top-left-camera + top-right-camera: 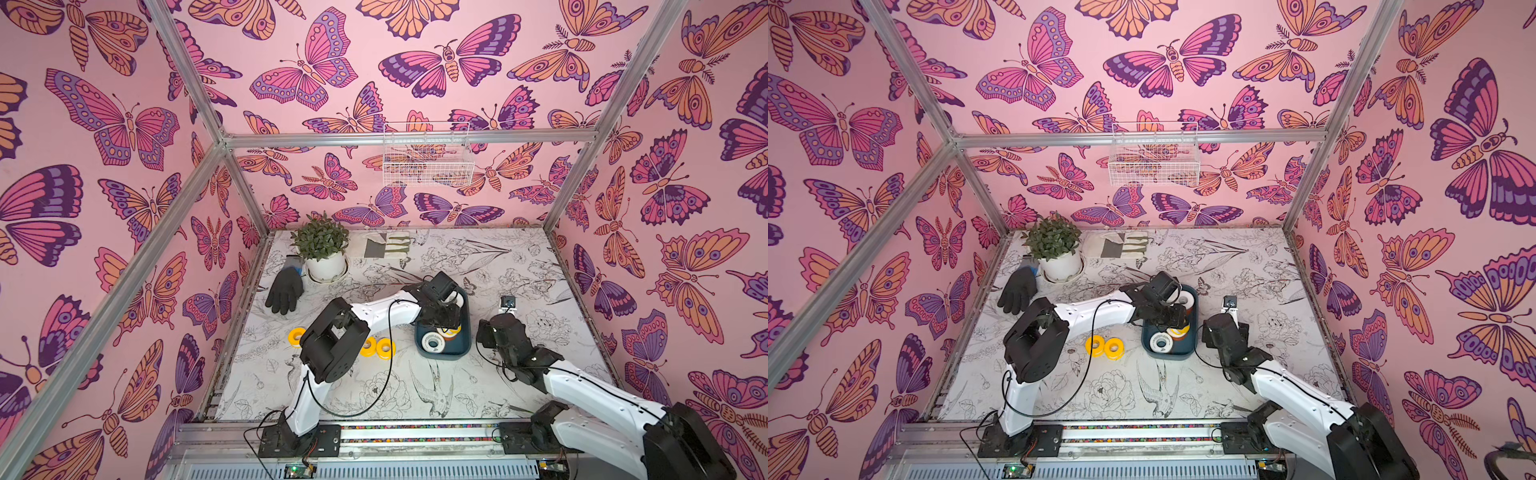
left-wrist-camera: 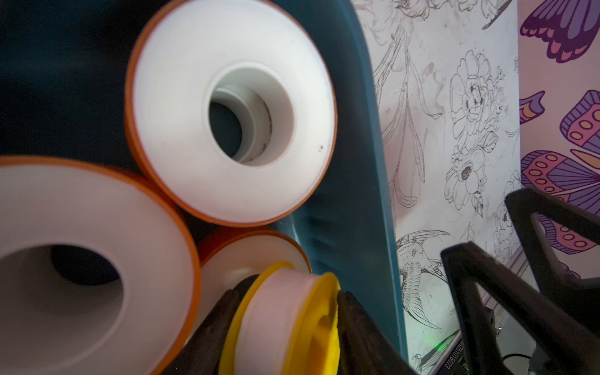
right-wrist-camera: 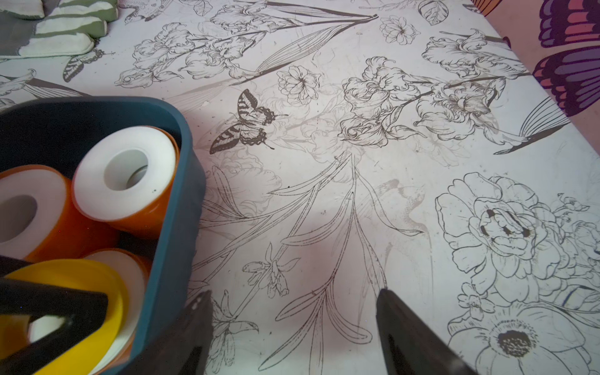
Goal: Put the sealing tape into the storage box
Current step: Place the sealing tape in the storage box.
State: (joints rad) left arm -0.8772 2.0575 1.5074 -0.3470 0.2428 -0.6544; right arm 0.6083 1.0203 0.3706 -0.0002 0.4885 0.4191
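Sealing tape lies in two places on your flower-printed white tabletop (image 3: 324, 201). Inside the shallow dark teal-blue plastic storage box (image 1: 443, 356), three white rolls on orange spools (image 2: 181, 136) crowd together against one wall, and the left wrist view shows them touching one another. A white-faced roll (image 1: 1160, 343) lies flat at the box's near end in both top views. Outside the box, on the robot's left of it, a pair of yellow-spooled rolls (image 1: 386, 348) sits side by side and touching. A third yellow roll (image 1: 297, 336) shows partly behind the left arm's elbow in a top view.

Your left gripper (image 2: 287, 293) reaches into the box with a fourth yellow roll (image 2: 279, 328) standing on edge between its fingers. Both fingers lie against the spool's flanges, so it reads as held, though you cannot tell how firmly. Your right gripper (image 3: 293, 293) hovers low over bare tabletop just beside the box's outer wall. Its jaws are spread wide with nothing between them.
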